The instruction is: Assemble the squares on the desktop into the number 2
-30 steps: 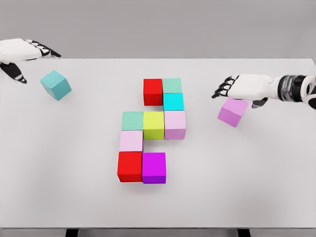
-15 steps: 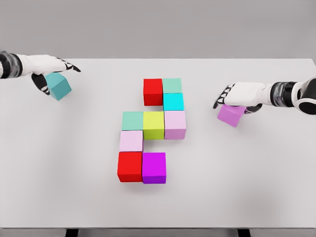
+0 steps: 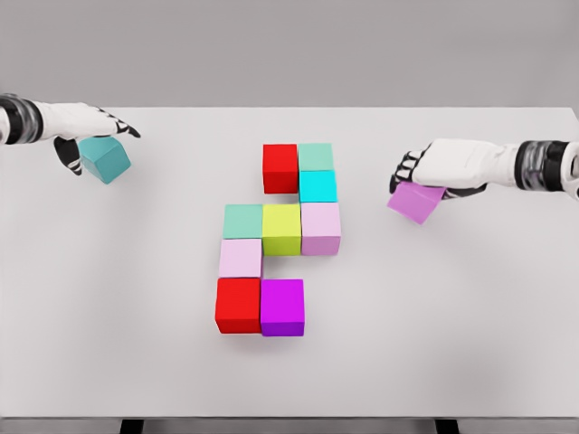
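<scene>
Since half a second ago the violet cube has shifted slightly toward the centre and tilted, carried under the right hand, whose fingers wrap its top (grasping it). Left hand has drawn back a little; its fingers are still spread open at the teal cube, not gripping it yet. Between both hands, well apart from each, sits the cluster of nine cubes on the table.

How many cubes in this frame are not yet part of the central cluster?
2. The teal cube sits at the table's far left under the left hand; the violet cube lies right of the cluster, under the right hand. None look hidden.
</scene>
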### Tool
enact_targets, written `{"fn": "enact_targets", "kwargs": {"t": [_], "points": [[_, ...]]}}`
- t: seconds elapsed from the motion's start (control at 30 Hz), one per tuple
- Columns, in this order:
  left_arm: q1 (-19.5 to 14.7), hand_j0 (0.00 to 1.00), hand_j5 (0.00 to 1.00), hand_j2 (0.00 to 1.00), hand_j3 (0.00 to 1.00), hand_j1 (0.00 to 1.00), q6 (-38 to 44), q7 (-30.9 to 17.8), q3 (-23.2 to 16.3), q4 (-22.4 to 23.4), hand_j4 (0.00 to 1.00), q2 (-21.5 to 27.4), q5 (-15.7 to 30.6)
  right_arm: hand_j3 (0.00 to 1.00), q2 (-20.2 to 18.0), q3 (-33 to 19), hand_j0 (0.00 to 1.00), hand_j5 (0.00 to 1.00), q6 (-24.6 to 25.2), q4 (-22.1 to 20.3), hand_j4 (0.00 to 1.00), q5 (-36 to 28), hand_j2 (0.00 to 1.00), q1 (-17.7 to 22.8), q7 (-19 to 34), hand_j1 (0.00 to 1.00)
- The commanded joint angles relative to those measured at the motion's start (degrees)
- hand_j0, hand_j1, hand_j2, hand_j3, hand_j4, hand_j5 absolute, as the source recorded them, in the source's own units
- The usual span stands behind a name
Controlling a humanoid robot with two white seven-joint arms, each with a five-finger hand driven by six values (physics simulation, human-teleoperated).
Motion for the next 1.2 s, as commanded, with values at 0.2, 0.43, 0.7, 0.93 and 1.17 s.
{"fn": "enact_targets", "kwargs": {"t": [0.2,0.43,0.7,0.93,1.17], "points": [[0.0,1.0,1.0,1.0,1.0,1.0,0.14,0.03,0.12,0.08,1.0,-1.1,-1.99,0.47,-3.81,-3.52,0.47,0.47,0.14,-12.16,0.47,-3.88,0.47,3.51,-0.04,0.47],[0.0,1.0,1.0,1.0,1.0,1.0,0.14,0.03,0.12,0.08,1.0,-1.8,-5.95,0.48,-8.29,-6.6,0.48,0.48,0.14,-17.88,0.48,-10.74,0.48,7.38,-0.04,0.48],[-0.79,1.0,1.0,1.0,1.0,1.0,4.82,0.03,0.65,0.43,1.0,-2.07,-6.3,0.47,-11.63,2.37,0.47,0.47,0.14,-17.97,0.47,-17.51,0.47,7.3,-0.04,0.47],[-0.79,0.98,0.98,0.98,0.98,0.98,4.82,0.03,0.48,3.42,0.98,-2.33,-7.0,0.46,-8.65,7.98,0.46,0.46,0.14,-17.97,0.46,-16.98,0.46,4.13,-0.04,0.46],[-0.62,0.7,0.7,0.7,0.7,0.7,4.82,0.03,0.3,3.59,0.7,-3.91,-7.36,0.46,-5.13,15.72,0.46,0.46,0.14,-17.97,0.46,-16.28,0.46,-0.88,-0.04,0.46]]}}
